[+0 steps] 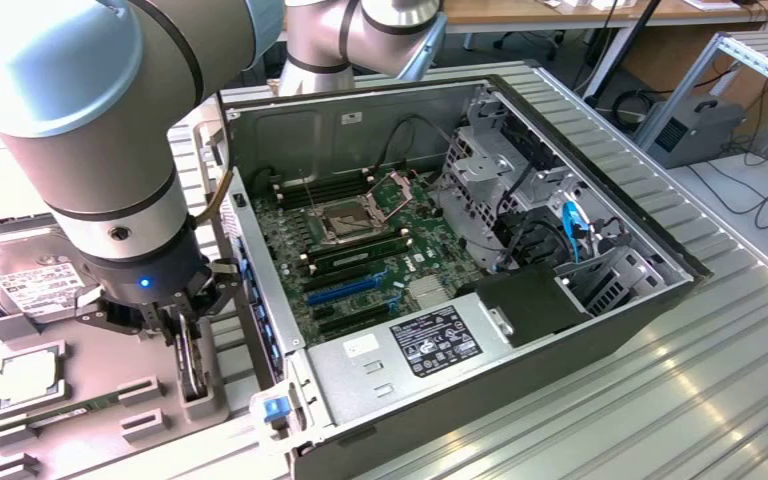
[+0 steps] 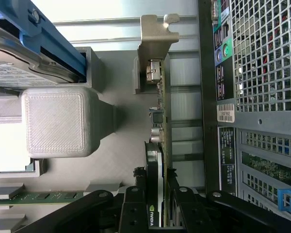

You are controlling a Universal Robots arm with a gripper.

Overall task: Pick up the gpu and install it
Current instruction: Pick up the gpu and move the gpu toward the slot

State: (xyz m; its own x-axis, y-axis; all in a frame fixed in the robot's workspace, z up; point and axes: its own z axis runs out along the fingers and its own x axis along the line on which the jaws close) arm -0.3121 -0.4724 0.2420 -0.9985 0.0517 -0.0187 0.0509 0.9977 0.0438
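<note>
As the gpu (image 2: 161, 121) stands edge-up beside the case (image 2: 262, 73), the gripper (image 2: 156, 182) straddles it.

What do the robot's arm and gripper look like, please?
The arm has thick silver-grey cylindrical segments with black rings and pale blue joint caps. The gripper is black, with bolted linkages and a small blue light on its body.
</note>
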